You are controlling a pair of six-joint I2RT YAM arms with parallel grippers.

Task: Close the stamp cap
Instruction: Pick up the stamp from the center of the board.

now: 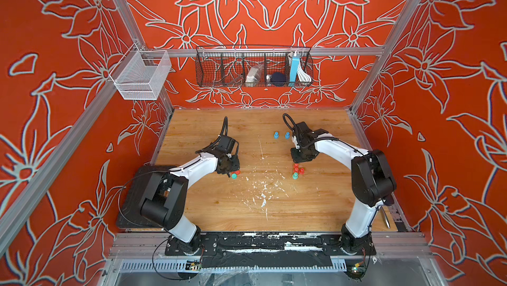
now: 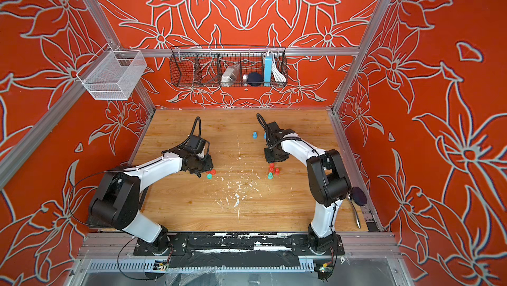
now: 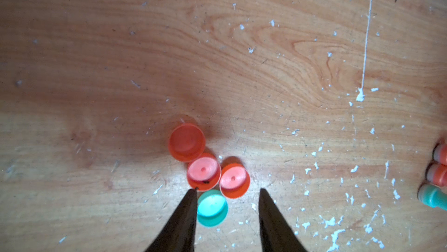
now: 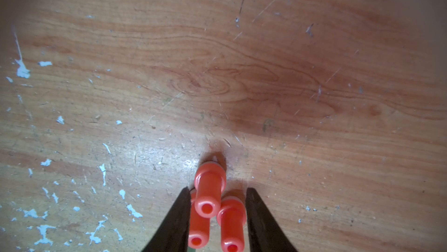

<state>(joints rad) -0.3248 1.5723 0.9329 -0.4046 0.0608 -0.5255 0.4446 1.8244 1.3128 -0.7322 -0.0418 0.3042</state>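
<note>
Left gripper [image 3: 227,189] spread, round teal plastic cap [image 3: 212,208] between jaws. Right gripper [image 4: 217,188] spread, straddling orange plastic stamps [image 4: 210,190].

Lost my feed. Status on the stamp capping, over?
Left gripper open over teal cap. Right gripper open, straddling orange stamps. Caps not on yet. Orange caps crowd the teal one.

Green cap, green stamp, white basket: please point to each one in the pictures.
Green cap [image 3: 212,207]: left wrist view, on its round face.
Green stamp [image 1: 295,176]: in a top view, on its visible top.
White basket [image 1: 137,88]: in a top view, on its mesh front wall.
</note>
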